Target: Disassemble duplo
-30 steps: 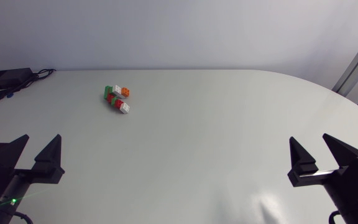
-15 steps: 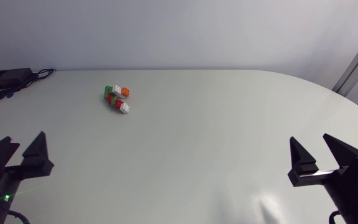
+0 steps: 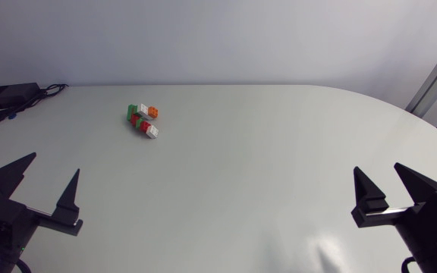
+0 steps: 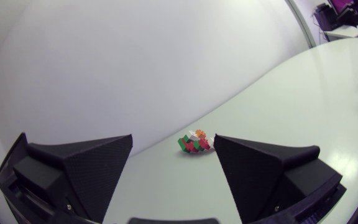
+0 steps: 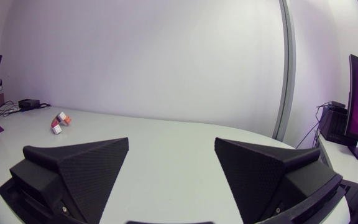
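Observation:
A small duplo cluster (image 3: 143,120) of green, red, white and orange bricks lies on the white table (image 3: 264,167), toward the far left. My left gripper (image 3: 42,180) stands open near the table's front left, well short of the bricks, with nothing between its fingers. In the left wrist view the cluster (image 4: 196,142) shows far ahead between the fingers of that gripper (image 4: 173,163). My right gripper (image 3: 388,183) is open at the front right, far from the bricks. Its wrist view shows the cluster (image 5: 60,122) distant, off to the side of the gripper (image 5: 171,163).
A black box (image 3: 6,95) with cables (image 3: 48,92) sits at the table's far left corner. The table's curved edge (image 3: 431,125) runs along the right side.
My left arm has shifted and turned at the front left; its fingers now point more toward the bricks. The right arm and the bricks have not moved.

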{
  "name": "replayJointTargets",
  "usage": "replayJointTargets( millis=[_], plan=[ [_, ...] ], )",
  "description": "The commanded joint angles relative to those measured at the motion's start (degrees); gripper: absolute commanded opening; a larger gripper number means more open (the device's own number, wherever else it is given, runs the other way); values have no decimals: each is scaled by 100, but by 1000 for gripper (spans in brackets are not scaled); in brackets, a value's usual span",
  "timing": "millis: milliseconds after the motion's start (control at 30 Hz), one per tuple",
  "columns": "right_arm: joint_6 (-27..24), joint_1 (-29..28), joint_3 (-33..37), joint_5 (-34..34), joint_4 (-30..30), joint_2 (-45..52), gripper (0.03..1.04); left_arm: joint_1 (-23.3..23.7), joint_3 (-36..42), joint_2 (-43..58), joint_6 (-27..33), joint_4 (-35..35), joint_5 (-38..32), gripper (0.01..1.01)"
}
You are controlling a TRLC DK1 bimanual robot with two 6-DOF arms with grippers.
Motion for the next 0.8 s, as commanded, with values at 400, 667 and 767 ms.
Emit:
replayJointTargets(
  millis=[400,667,767],
  plan=[
    [127,-95,-213,9,-135,-52,995,166,1652,5259,1805,1804,975,921],
    [135,-156,-213,36,-117,-60,995,236,2777,7668,1699,2868,720,921],
    [135,-174,-213,89,-100,-60,995,254,3401,8476,1691,2920,157,920]
  ],
)
